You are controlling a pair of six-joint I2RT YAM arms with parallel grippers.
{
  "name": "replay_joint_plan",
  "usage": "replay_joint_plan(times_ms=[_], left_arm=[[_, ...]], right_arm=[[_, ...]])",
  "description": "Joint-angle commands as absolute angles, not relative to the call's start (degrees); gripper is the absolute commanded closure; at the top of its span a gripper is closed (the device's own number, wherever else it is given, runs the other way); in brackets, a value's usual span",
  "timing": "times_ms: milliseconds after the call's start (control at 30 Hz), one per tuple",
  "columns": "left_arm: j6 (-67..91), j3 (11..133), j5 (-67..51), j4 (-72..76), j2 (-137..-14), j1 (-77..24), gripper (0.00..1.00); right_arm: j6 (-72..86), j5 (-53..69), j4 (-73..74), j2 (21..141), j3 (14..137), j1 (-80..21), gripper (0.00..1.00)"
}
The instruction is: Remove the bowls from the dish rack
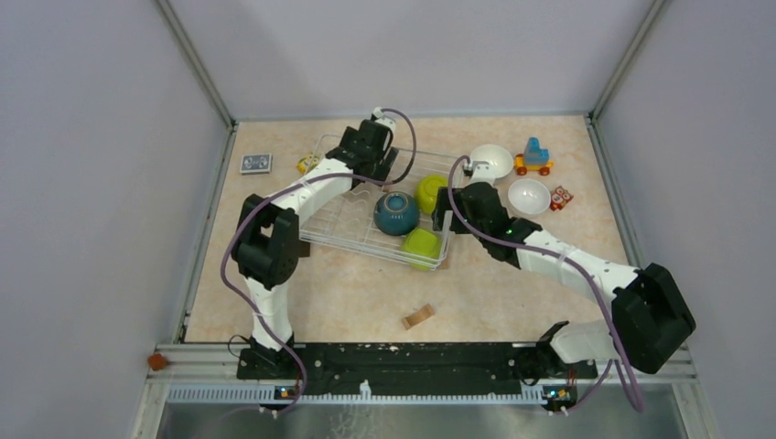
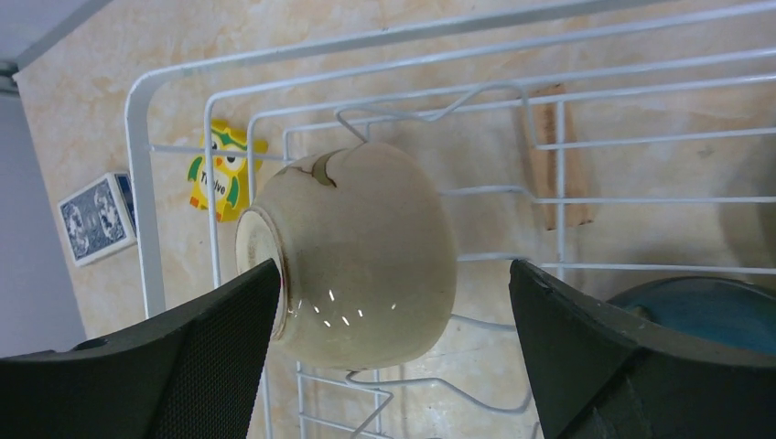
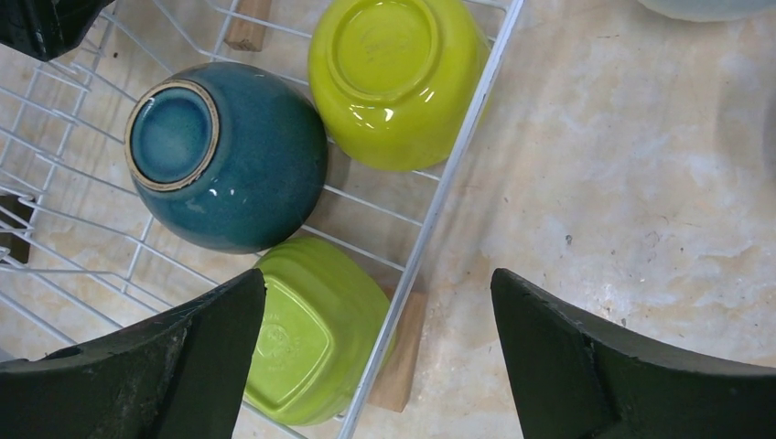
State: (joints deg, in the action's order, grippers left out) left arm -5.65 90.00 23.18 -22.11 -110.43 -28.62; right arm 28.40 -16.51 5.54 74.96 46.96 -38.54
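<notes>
Left end effector (image 2: 393, 274) and right end effector (image 3: 377, 274) both point down, jaws spread wide.

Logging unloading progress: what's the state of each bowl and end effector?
beige bowl: in dish rack, on its side
teal bowl: racked, upside down
far lime bowl: racked, upside down
near lime bowl: racked, upside down
far white bowl: on table, upright
near white bowl: on table, upright
left end effector: open, straddling beige bowl
right end effector: open, empty
</notes>
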Motion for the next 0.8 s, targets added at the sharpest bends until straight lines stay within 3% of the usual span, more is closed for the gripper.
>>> replay_joint_plan(times_ms=[0, 500, 767], left_arm=[[-6.0, 90.9, 28.5, -22.2, -111.4, -27.4, 0.01], [-4.7, 93.6, 29.7, -26.0, -114.7, -25.4, 0.01], [-4.3, 95.3, 21.4, -27.5, -115.2, -25.2, 0.01]], right_arm=[[29.0, -18.8, 4.1, 76.4, 49.5, -38.4, 0.08], [30.0, -20.4, 5.8, 82.5, 51.5, -38.4, 0.1], [29.9, -19.5, 5.6, 83.5, 51.9, -38.4, 0.1]])
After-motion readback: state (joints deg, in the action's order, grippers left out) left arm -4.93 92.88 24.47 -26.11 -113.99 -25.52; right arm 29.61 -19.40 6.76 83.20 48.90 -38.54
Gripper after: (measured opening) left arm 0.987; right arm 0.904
